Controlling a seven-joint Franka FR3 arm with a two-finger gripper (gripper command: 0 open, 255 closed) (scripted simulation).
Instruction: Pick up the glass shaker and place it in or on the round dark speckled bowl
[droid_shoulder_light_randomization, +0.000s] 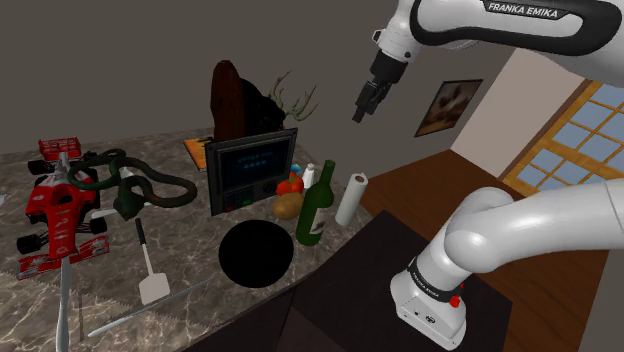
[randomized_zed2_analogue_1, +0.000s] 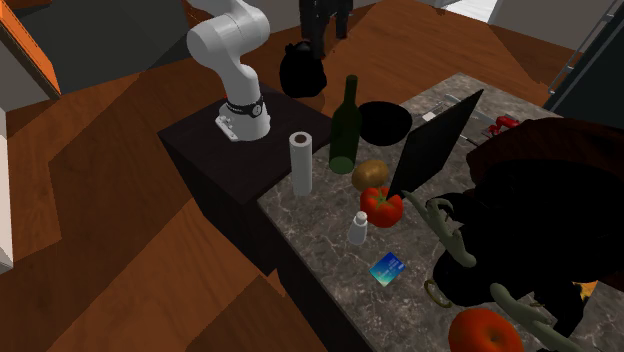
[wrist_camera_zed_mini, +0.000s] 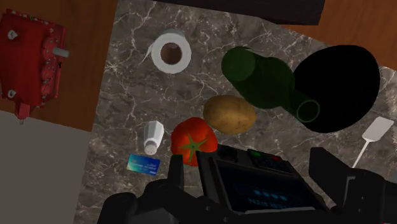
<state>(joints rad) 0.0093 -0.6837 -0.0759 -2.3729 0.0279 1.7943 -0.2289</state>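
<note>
Black gripper (droid_shoulder_light_randomization: 367, 100) hangs high over the counter (randomized_zed2_analogue_1: 325, 245), its two fingers spread wide and clasping nothing. Far beneath it the shaker (randomized_zed2_analogue_1: 357, 229), small and pale, stands upright on the marbled top. In the second exterior view it sits at about seven o'clock of the tomato (randomized_zed2_analogue_1: 382, 205), just beside it, with a blue card (randomized_zed2_analogue_1: 386, 266) lying flat at its five o'clock. A potato (randomized_zed2_analogue_1: 369, 174) rests at about the tomato's twelve o'clock. Beyond that a green bottle (randomized_zed2_analogue_1: 346, 125) stands upright, with a white paper roll (randomized_zed2_analogue_1: 301, 163) at its eight o'clock near the counter's edge. The bowl (randomized_zed2_analogue_1: 385, 120), round and drawn plain black, lies at one o'clock of the shaker, well apart from it and near the bottle. In the shoulder view a dark screen (droid_shoulder_light_randomization: 250, 170) stands at the bowl's twelve o'clock, and a white spatula (droid_shoulder_light_randomization: 152, 288) lies at its nine o'clock.
</note>
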